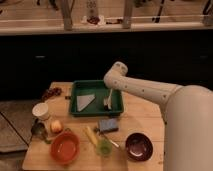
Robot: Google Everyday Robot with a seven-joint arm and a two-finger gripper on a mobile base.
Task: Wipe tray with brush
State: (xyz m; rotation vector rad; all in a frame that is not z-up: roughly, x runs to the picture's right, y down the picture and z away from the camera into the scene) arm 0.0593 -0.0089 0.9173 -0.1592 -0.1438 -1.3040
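The dark green tray sits at the back middle of the wooden table. My gripper reaches down from the white arm over the right part of the tray. It is shut on the small pale brush, whose head rests on the tray floor near the right rim. A pale triangular sheet lies in the left part of the tray.
In front of the tray lie a blue-grey block, a yellow-green utensil and a green cup. An orange bowl stands front left, a dark bowl front right. A white cup and a fruit are at the left.
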